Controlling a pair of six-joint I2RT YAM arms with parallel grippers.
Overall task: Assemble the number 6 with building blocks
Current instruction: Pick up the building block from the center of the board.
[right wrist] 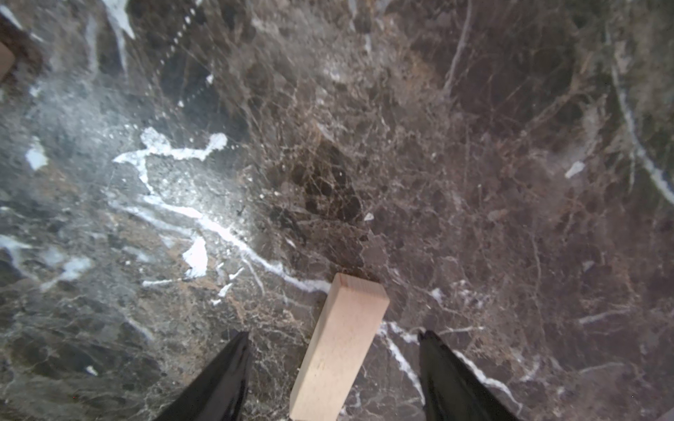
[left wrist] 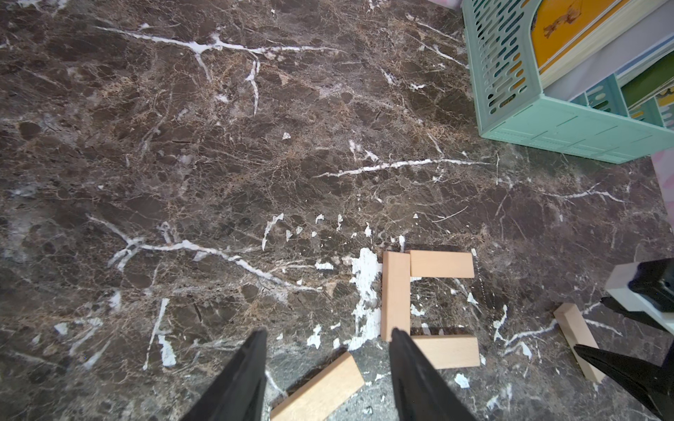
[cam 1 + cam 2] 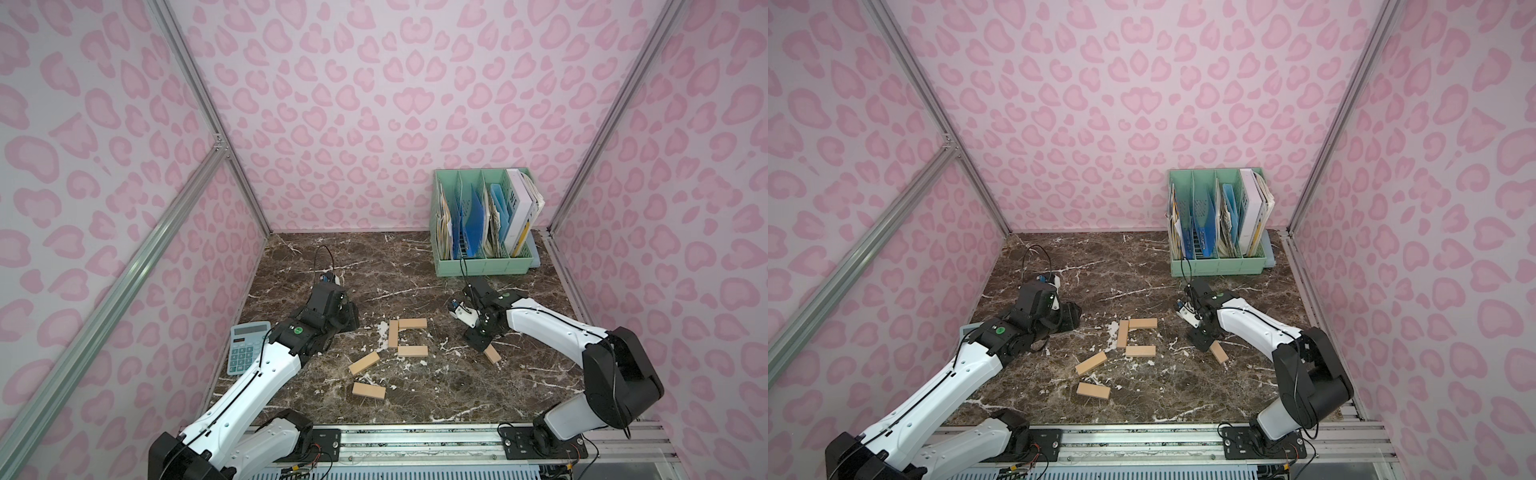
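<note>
Beside open left claw (image 2: 328, 331): number 6 (image 3: 393, 333), three planks laid, plus two loose planks (image 3: 364, 363); sixth plank (image 1: 343, 328) inside wide right claw (image 1: 333, 333).

Tabletop (image 3: 415, 407): 3 building blocks (image 3: 1139, 323) grouped mid-tabletop. Spine block (image 3: 393, 333) runs front-back, w/ rear bar (image 3: 412, 323) against its right side, front bar (image 3: 412, 351) at its front-right corner. Angled block (image 3: 364, 363) front-left of group; flat block (image 3: 368, 390) nearer front. 6th block (image 3: 492, 354) well right, between right claw (image 1: 333, 339) tips, not touching. Left claw (image 2: 328, 335) left of group. Calculator (image 3: 248, 348) at left edge; file rack (image 3: 482, 266) back right.
</note>
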